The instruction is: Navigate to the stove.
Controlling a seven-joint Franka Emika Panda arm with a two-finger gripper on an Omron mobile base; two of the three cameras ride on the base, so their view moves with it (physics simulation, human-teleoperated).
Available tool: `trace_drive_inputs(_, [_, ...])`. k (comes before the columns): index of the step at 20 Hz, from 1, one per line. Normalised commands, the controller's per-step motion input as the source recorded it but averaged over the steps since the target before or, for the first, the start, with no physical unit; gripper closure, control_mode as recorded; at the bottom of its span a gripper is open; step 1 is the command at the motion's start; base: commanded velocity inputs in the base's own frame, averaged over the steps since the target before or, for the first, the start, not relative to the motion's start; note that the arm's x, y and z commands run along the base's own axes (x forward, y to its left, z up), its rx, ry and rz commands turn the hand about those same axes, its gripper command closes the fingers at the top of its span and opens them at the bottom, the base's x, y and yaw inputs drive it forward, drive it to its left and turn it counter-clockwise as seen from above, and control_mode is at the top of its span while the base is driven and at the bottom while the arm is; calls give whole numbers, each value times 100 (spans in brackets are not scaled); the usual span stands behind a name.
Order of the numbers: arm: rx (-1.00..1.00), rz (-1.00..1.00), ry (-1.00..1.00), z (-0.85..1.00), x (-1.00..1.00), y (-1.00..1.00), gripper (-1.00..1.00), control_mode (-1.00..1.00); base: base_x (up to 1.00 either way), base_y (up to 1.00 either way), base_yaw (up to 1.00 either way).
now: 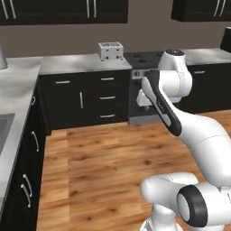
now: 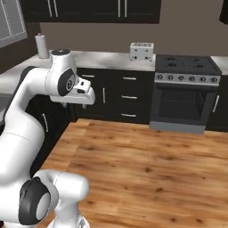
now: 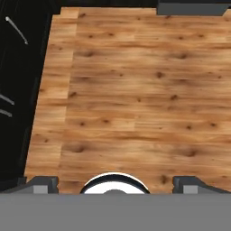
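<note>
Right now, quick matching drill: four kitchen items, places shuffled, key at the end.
1. stove
2. toaster
3. paper towel roll
4. sink

A. countertop, just left of the range
B. far counter corner, by the window
C. across the wood floor, right of the drawer bank
D. set into the left-hand counter

Pairs: 1-C, 2-A, 3-B, 4-D

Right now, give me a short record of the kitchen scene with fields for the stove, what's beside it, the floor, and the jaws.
stove: black range against the far wall, oven door shut, still across the floor from the base
beside it: silver toaster on the counter to its left
also on counter: paper towel roll near the corner
floor: bare wood planks between base and stove
jaws: open, holding nothing, pointing down at the floor; gripper
</note>
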Motion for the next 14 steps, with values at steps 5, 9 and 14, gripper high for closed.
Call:
trace_drive_inputs(5, [0,0,0,0,0,0,-100,100,100,1,7])
trace_drive_inputs(9, [0,0,0,0,0,0,-100,100,100,0,8])
trace_drive_inputs(14, [0,0,0,0,0,0,-100,100,100,-6,8])
